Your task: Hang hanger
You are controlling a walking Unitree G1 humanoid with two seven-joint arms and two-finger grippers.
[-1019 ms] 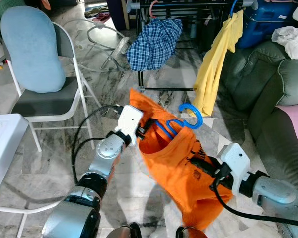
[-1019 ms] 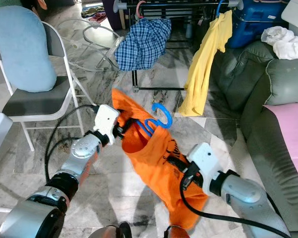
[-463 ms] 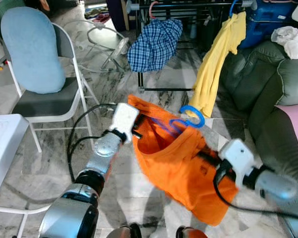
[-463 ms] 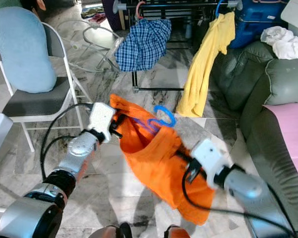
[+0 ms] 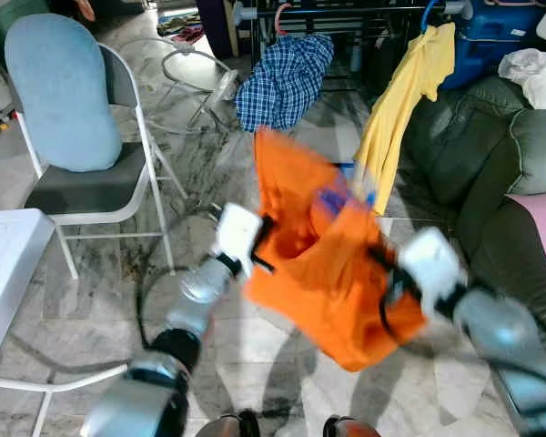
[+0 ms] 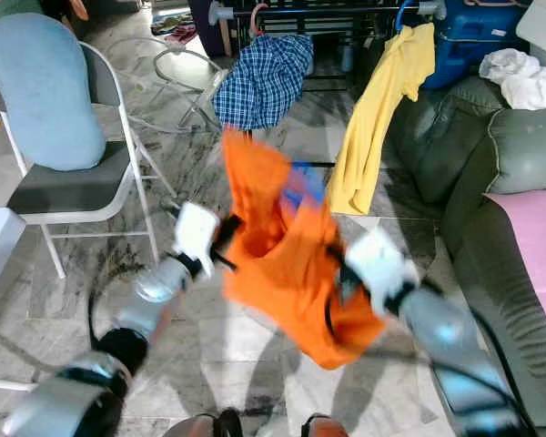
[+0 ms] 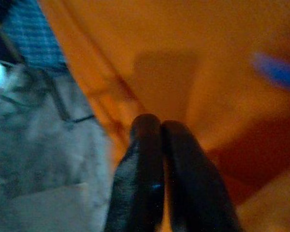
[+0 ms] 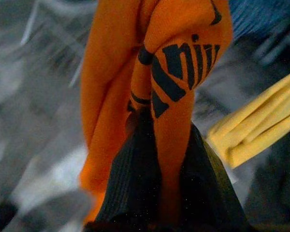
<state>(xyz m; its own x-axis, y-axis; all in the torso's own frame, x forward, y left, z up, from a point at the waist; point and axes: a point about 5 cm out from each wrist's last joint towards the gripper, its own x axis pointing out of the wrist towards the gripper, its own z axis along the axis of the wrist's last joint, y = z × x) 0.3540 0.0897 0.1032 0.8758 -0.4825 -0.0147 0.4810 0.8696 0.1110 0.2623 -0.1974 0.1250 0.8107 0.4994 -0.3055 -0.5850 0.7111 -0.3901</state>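
head view: orange shirt [image 5: 318, 246] hanging from right claw [image 5: 387, 264].

black printed lettering on the orange shirt [image 8: 183, 63], partial letters resembling "ni" readable on the bunched fold beside the yellow garment [image 8: 253, 135], rest creased, no full word legible

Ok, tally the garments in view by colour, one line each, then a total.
Orange shirt: 1, held by the right gripper
Yellow shirt: 1, on the rack
Blue plaid shirt: 1, on the rack
White cloth: 1, on the sofa
Total: 4
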